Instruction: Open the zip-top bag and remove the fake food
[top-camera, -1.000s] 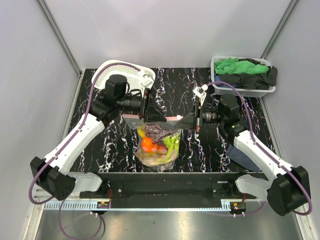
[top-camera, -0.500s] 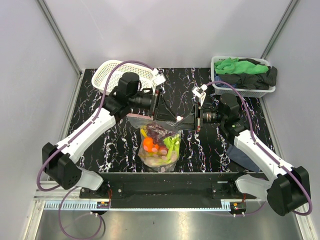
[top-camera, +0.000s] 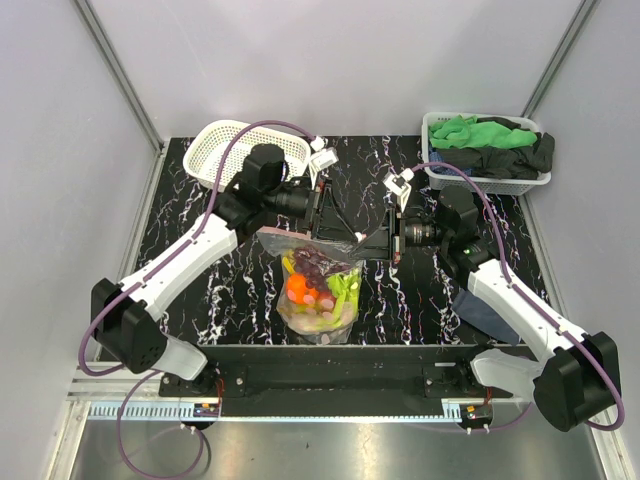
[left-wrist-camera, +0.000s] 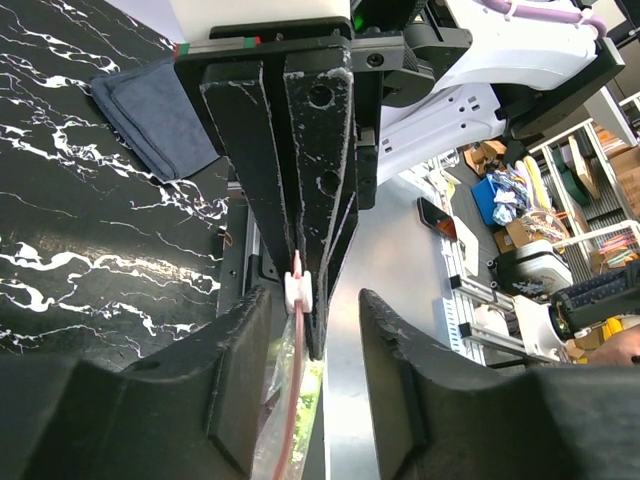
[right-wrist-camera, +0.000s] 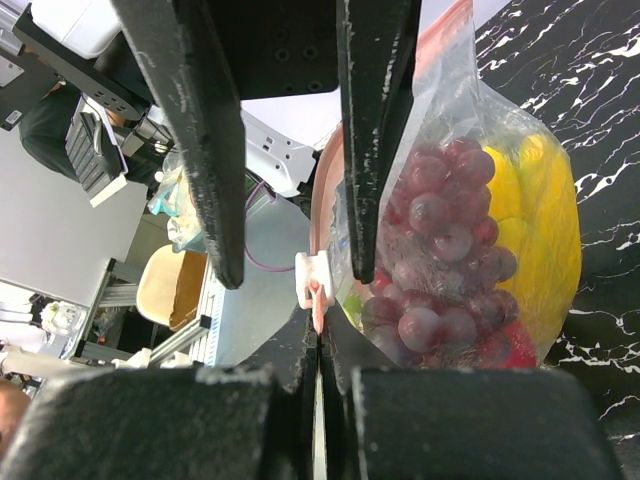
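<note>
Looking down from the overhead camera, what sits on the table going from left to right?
White lattice basket → clear plastic zip-top bag holding bright fake food → white bin of green and black cloths.

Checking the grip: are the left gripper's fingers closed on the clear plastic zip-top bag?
No, the left gripper holds its fingers apart, with the pinkish-red zip strip in the gap between them.

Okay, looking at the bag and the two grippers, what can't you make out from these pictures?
Left wrist view: the left gripper's fingers and the bottom edge leave only a sliver of the zip-top bag.
Right wrist view: the right gripper covers the zip strip where it clamps; the purple grapes hide food behind them.
Top view: both grippers cover the bag's mouth, so sealed or open cannot be told.
</note>
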